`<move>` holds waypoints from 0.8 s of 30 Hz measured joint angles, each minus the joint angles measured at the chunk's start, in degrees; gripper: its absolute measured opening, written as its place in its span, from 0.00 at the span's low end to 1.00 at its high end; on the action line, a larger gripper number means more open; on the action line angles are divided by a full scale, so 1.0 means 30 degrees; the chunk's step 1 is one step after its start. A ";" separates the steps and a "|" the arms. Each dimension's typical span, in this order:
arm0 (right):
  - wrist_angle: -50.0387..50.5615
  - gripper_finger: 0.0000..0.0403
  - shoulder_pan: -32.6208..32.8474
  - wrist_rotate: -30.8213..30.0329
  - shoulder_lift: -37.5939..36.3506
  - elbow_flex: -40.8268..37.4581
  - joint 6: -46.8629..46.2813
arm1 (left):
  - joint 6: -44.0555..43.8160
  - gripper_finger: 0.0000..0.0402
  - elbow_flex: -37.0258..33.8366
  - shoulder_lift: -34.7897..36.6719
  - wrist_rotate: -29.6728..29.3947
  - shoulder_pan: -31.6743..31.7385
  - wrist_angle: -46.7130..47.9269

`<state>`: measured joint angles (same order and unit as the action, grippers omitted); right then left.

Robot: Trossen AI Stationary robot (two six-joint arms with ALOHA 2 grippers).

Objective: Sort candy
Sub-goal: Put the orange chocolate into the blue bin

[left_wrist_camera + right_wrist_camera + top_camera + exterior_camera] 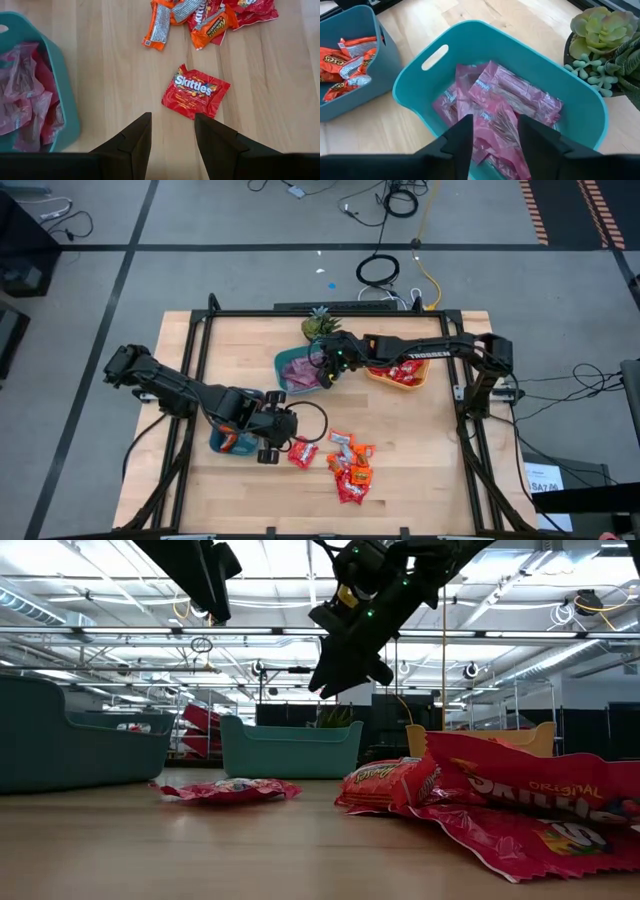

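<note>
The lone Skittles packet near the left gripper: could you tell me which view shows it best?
The left wrist view: the Skittles packet lies flat, label readable, just beyond the left gripper. High view shows a small red patch; low view an edge-on wrapper; right wrist view nothing.

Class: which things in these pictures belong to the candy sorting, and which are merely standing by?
Belong: loose candy; lone Skittles packet; teal bin of pink packets; darker bin of orange packets; left gripper; right gripper.
Standing by: succulent plant.
</note>
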<state>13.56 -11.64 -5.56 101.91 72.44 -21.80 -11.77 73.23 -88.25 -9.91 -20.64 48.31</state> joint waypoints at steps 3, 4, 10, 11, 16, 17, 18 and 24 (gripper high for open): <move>0.0188 0.39 0.0044 0.0069 -0.0250 0.0000 -0.0007 | 0.0000 0.40 0.0000 0.0000 0.0003 0.0000 0.0007; 0.0403 0.40 0.0044 0.0199 -0.0386 0.0000 -0.0045 | 0.0000 0.40 0.0000 0.0000 0.0000 0.0000 0.0015; 0.1856 0.42 0.0044 0.2035 -0.1819 0.0000 -0.0065 | -0.0051 0.40 0.0000 0.0000 0.0007 0.0000 -0.0086; 0.2158 0.42 0.0044 0.2280 -0.2190 0.0000 -0.0163 | -0.0051 0.40 0.0000 0.0000 0.0000 0.0000 -0.0175; 0.4562 0.40 0.0346 0.2636 -0.3787 0.0000 -0.1289 | 0.0022 0.40 -0.0007 0.0000 0.0004 0.0000 -0.0952; 0.5055 0.40 0.0487 0.2538 -0.4091 0.0000 -0.1556 | 0.0022 0.40 -0.0007 0.0000 0.0001 0.0000 -0.1182; 0.5519 0.40 0.0691 0.2354 -0.4352 0.0000 -0.1760 | 0.0022 0.40 -0.0007 0.0000 0.0007 0.0000 -0.1268; 0.8307 0.40 0.3159 -0.0491 -0.5601 -0.0250 -0.2644 | 0.0029 0.40 -0.0007 0.0000 0.0007 0.0000 -0.1931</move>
<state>38.48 -2.16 -7.04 85.11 71.69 -29.73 -11.68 73.21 -88.25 -9.89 -20.64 42.52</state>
